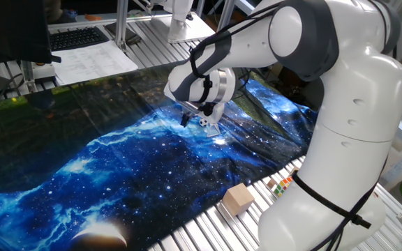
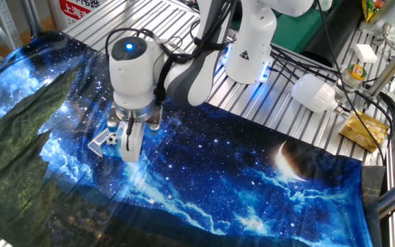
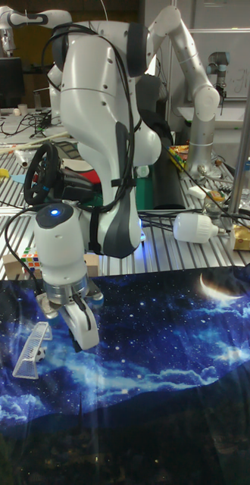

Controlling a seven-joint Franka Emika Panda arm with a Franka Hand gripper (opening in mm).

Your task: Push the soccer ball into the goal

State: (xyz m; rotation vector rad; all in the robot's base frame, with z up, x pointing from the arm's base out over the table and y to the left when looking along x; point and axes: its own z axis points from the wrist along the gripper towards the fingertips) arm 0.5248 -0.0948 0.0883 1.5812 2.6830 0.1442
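Observation:
The soccer ball [image 2: 113,139] is a tiny white ball with black patches. It lies on the blue galaxy cloth right at the mouth of the goal [image 2: 100,143], a small frame of whitish rods. My gripper [image 2: 129,149] is shut and empty, its tips down on the cloth just right of the ball. In the one fixed view the ball [image 1: 204,122] peeks out beside the gripper [image 1: 211,126], and the goal is visible there. The tall view shows the goal [image 3: 32,350] left of the gripper [image 3: 85,335], with the ball visible.
A tan wooden block [image 1: 238,198] and a multicoloured puzzle cube [image 1: 281,185] sit on the metal slats beside the robot base. A white lamp [image 2: 314,92] and a yellow box [image 2: 362,130] lie beyond the cloth. Papers [image 1: 93,59] and a keyboard are at the far side.

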